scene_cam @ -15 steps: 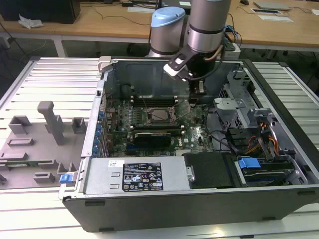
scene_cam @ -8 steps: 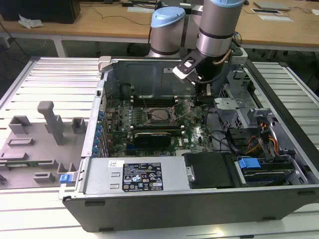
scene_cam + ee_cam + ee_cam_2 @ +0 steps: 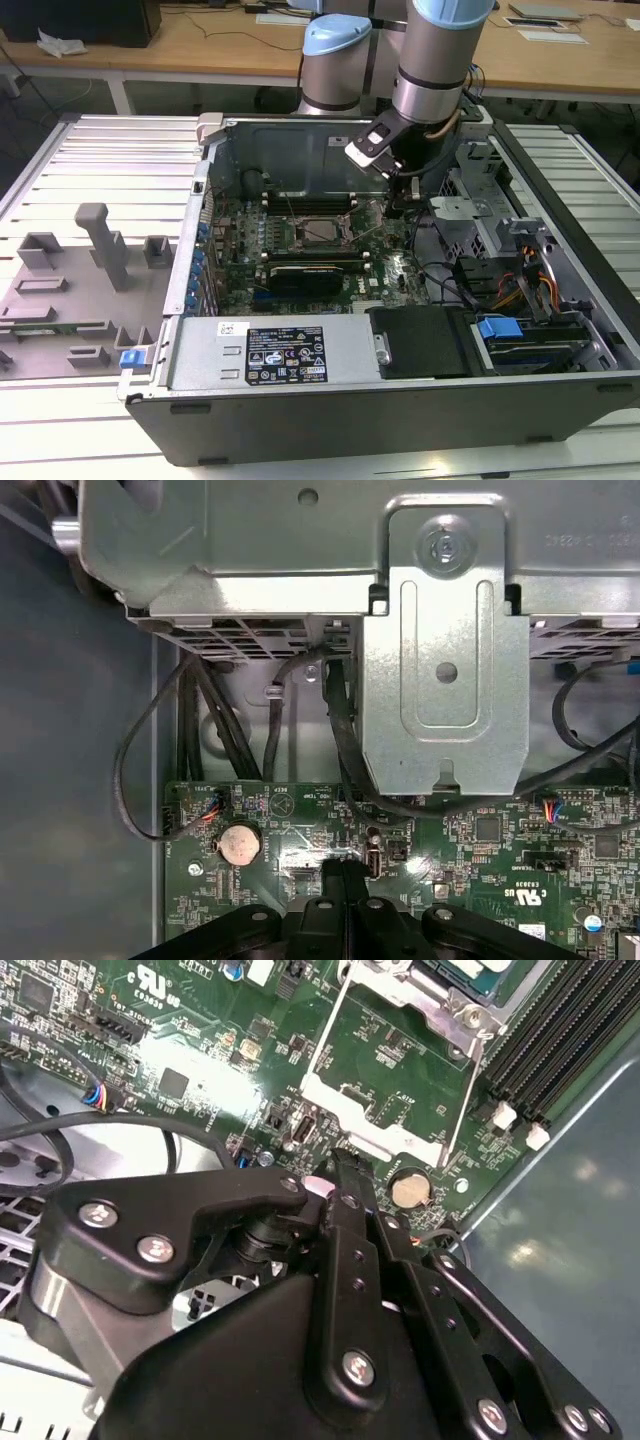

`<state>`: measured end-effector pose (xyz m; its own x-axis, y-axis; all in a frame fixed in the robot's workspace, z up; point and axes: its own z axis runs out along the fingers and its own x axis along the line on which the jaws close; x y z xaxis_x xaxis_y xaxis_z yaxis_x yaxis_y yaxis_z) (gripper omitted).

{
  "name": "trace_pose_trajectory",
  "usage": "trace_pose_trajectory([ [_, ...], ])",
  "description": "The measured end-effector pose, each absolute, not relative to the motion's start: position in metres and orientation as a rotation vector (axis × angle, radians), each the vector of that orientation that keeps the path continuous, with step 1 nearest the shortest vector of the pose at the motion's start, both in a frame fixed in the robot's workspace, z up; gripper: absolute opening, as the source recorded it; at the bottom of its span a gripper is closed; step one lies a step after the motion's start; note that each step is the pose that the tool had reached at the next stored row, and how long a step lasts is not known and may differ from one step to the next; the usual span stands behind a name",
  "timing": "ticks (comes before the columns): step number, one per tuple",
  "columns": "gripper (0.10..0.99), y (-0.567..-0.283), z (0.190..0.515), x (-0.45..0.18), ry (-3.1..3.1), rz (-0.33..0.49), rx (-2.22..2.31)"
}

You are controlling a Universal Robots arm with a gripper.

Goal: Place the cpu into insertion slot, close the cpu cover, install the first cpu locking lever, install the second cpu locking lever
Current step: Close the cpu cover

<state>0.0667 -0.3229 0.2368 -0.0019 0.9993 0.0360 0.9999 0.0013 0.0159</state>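
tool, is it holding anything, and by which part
Nothing is held: in the second wrist view the tool is shut with nothing between its fingers, low above the circuit board near the coin battery.

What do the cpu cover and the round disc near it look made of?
The cpu cover looks like thin stamped metal, dull silver, glinting along its edges. The round disc, probably a coin cell battery, shows a pale, smooth metal face.
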Motion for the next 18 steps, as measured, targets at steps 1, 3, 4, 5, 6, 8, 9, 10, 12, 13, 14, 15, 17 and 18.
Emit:
trace_pose_trajectory([
  [1, 0.106, -0.3228, 0.2367, 0.0665, -2.213, -0.057, -2.209],
  [3, 0.106, -0.3226, 0.2366, 0.0657, -2.213, -0.057, -2.209],
  [4, 0.106, -0.3225, 0.2366, 0.0653, -2.213, -0.058, -2.209],
  [5, 0.106, -0.3223, 0.2366, 0.0647, -2.213, -0.058, -2.209],
  [6, 0.106, -0.3223, 0.2366, 0.0647, -2.213, -0.058, -2.209],
  [8, 0.106, -0.3223, 0.2366, 0.0645, -2.211, -0.055, -2.208],
  [9, 0.106, -0.3223, 0.2365, 0.0646, -2.204, -0.039, -2.202],
  [10, 0.106, -0.3223, 0.2364, 0.0648, -2.199, -0.027, -2.196],
  [12, 0.106, -0.3222, 0.2362, 0.0654, -2.181, 0.01, -2.18],
  [13, 0.106, -0.3222, 0.2362, 0.0656, -2.175, 0.022, -2.174],
  [14, 0.106, -0.3223, 0.2363, 0.0656, -2.171, 0.03, -2.171],
  [15, 0.106, -0.3223, 0.2363, 0.0656, -2.17, 0.032, -2.171],
  [17, 0.106, -0.3223, 0.2364, 0.0656, -2.17, 0.034, -2.17],
  [18, 0.106, -0.3224, 0.2375, 0.0656, -2.169, 0.034, -2.17],
])
